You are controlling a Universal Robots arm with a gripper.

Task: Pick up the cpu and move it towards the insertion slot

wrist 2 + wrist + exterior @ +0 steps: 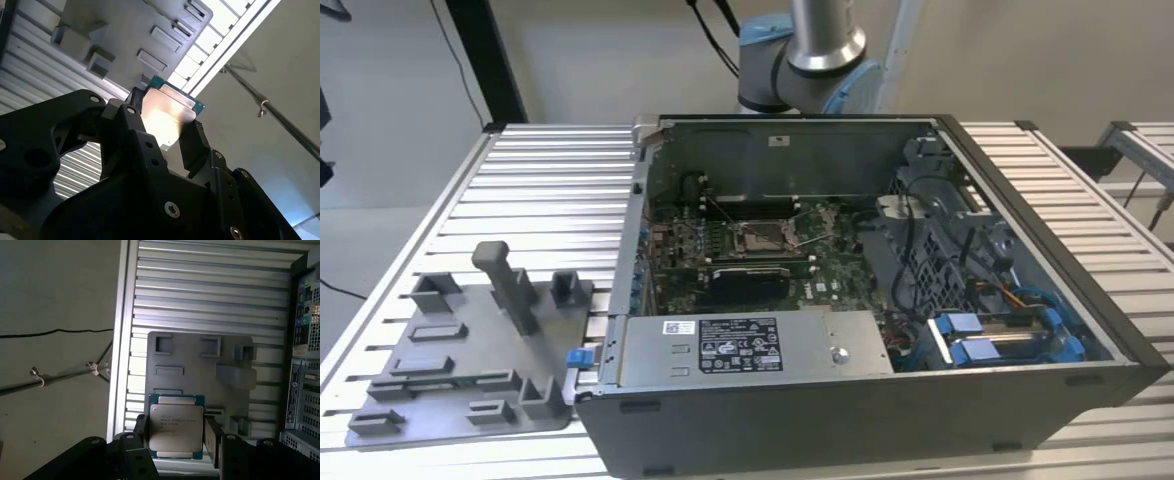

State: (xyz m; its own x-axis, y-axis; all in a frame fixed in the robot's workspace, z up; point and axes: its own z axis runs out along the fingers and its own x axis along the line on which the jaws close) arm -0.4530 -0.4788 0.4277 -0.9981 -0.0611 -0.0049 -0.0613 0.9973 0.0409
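Observation:
In both wrist views my gripper [176, 439] [162, 135] is shut on the cpu [176, 432] [167, 117], a thin square chip with a pale silver top and a green rim. One black finger presses on each of two opposite edges. The chip hangs in the air above the edge of the grey plastic tray [200, 375]. In the exterior view the insertion slot [761, 237], a square socket with a shiny metal frame, lies on the green board inside the open computer case [881, 400]. The arm's grey and blue joint [803, 60] stands behind the case.
The grey tray [467, 350] with its raised blocks and an upright post [507, 285] lies on the ribbed metal table [534, 180], at the exterior view's left of the case. The case's rear panel [305, 365] shows beside the tray. Cables and blue brackets [987, 335] fill the case's right side.

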